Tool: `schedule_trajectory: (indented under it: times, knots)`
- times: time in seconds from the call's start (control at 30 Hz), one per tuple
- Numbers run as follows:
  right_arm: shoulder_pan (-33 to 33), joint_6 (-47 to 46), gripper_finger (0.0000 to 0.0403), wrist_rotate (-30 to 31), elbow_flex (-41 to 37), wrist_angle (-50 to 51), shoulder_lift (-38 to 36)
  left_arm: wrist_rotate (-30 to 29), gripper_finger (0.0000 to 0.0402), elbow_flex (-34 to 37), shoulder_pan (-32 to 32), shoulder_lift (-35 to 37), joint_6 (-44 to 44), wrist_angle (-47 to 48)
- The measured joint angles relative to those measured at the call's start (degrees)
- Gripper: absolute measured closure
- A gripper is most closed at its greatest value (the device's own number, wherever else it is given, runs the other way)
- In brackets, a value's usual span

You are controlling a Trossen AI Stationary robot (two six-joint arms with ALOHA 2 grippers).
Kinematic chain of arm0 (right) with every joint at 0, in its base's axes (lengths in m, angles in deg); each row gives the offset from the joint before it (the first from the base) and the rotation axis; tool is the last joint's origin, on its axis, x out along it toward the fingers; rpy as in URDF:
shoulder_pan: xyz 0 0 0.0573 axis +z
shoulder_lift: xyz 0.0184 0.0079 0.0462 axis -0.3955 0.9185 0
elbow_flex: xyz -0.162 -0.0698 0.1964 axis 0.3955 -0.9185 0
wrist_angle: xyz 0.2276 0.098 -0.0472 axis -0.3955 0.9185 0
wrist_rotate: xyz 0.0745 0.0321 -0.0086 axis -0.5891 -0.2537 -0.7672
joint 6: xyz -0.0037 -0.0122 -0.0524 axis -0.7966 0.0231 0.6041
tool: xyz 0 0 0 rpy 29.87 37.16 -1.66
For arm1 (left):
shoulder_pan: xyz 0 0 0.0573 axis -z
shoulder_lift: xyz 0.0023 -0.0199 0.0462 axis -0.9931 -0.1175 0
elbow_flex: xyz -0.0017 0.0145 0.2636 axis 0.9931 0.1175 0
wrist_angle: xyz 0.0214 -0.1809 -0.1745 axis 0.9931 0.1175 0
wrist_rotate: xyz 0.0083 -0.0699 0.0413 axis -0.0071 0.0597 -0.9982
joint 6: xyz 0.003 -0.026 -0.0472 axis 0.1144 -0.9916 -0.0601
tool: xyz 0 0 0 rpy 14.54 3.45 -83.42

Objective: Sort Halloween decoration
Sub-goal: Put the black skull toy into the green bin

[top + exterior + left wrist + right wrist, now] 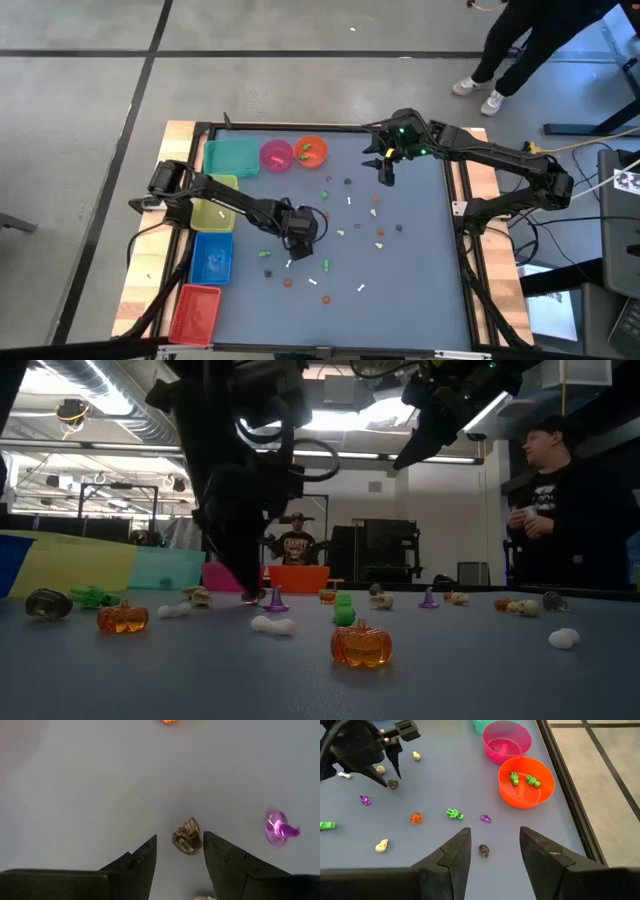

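Tiny Halloween trinkets in white, orange, green and purple lie scattered over the grey table [420, 270]. My left gripper [179, 837] is low over the table's middle, open. Its fingers stand on either side of a small dark brown trinket [187, 836] without touching it; the right wrist view shows the same pair [393, 784]. My right gripper [493, 831] hangs open, high above the far part of the table, over a dark trinket [483, 851]. The orange bowl [545, 790] holds two green figures [532, 780].
A pink bowl [276, 154] and a teal bin [232, 155] stand at the far left. Yellow [213, 205], blue [212, 258] and red [195, 310] bins line the left edge. A purple hat [280, 827] lies near the left gripper. A person [570, 500] stands beyond the table.
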Motion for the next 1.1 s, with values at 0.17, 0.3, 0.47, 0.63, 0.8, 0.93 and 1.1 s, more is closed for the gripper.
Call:
schedule_trajectory:
  times: [0.17, 0.3, 0.47, 0.63, 0.8, 0.93, 1.1]
  knots:
    - [0.0, 0.0, 0.0235, 0.0, 0.0, 0.0, 0.0, -0.1, 0.0256, 0.0, -0.4, -0.1, 0.0, -0.8]
    - [0.0, 0.0, 0.0235, 0.0, 0.0, 0.0, 0.0, 0.0, 0.0256, 0.0, -0.5, -1.4, 0.0, -1.8]
    - [0.0, 0.0, 0.0235, 0.0, 0.0, 0.1, 0.0, 0.2, 0.0256, 0.0, -0.8, -2.5, -0.1, -2.3]
    - [0.0, 0.0, 0.0235, 0.0, 0.0, 0.0, 0.0, 0.3, 0.0261, 0.0, -0.8, -2.5, -0.1, -2.1]
    - [0.0, 0.0, 0.0235, 0.0, 0.0, 0.0, 0.0, 0.4, 0.0284, 0.0, -0.8, -2.5, -0.1, -2.1]
    - [0.0, 0.0, 0.0235, 0.0, 0.0, 0.0, 0.0, 0.5, 0.0308, 0.0, -0.8, -2.5, -0.1, -2.1]
    - [0.0, 0.0, 0.0235, 0.0, 0.0, 0.0, 0.0, 0.3, 0.0330, -0.1, -0.8, -2.5, 0.0, -1.9]
